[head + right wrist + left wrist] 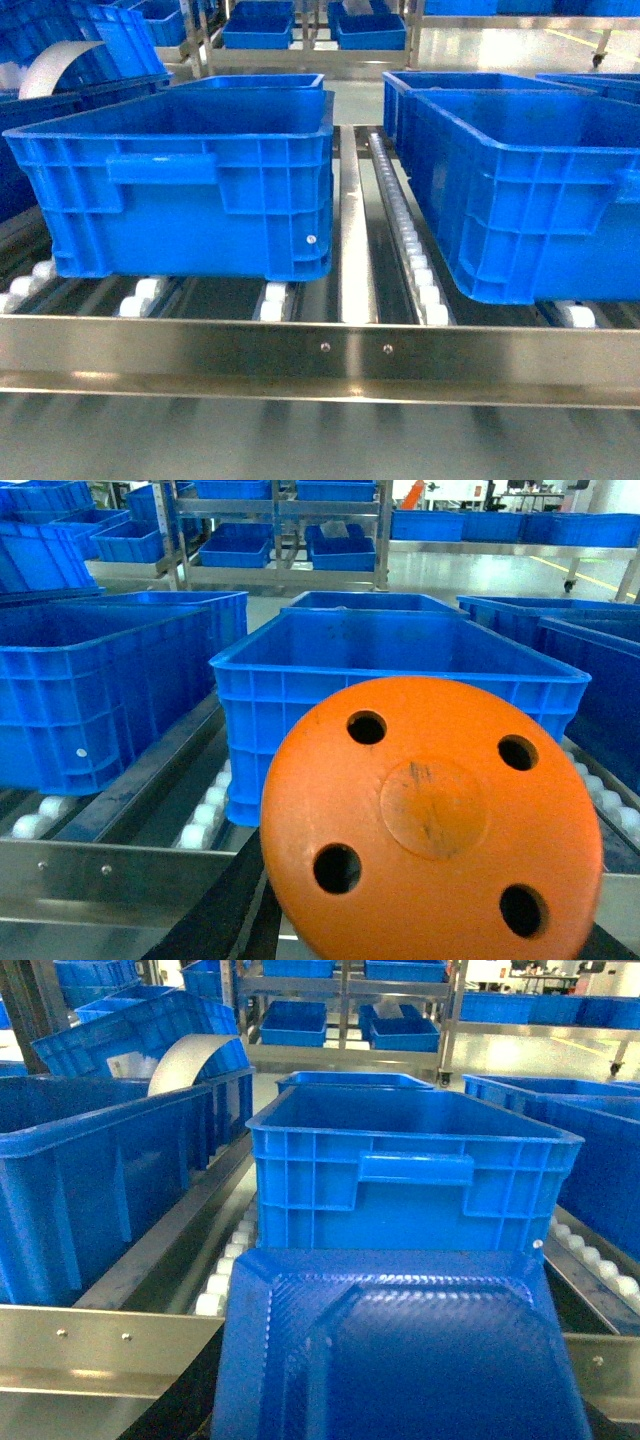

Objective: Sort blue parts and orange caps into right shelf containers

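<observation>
A dark blue part, angular with a ribbed face, fills the bottom of the left wrist view. My left gripper is shut on it, its jaws hidden behind the part. In front of it stands a bright blue crate on the rollers. In the right wrist view an orange cap, round with several holes, is held by my right gripper; one black finger shows at its lower left. Beyond the cap is another blue crate. Neither gripper shows in the head view, which has both crates.
A steel front rail crosses the shelf's near edge, with white rollers and a steel divider between the crates. More blue crates stand at the left, and racks with blue trays at the back.
</observation>
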